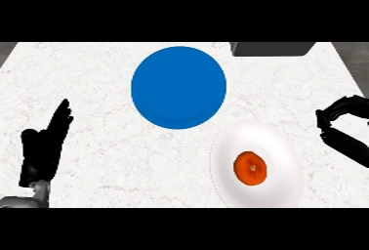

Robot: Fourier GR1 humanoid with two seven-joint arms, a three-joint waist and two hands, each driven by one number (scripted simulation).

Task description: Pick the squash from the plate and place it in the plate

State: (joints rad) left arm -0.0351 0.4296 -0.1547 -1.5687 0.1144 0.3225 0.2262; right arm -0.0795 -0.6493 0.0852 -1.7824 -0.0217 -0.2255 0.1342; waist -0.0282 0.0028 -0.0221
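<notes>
An orange squash (250, 168) lies in the middle of a white plate (274, 141) at the lower right of the counter. A blue plate (178, 87) sits bare further back, near the centre. My right hand (344, 128) is at the right edge, beside the white plate and apart from it, its fingers curled with nothing in them. My left hand (45, 146) rests at the lower left, fingers straight and pointing up, far from both plates.
A dark grey block (272, 48) stands at the counter's back edge, right of the blue plate. The white marble counter (93, 73) spreads wide on the left side.
</notes>
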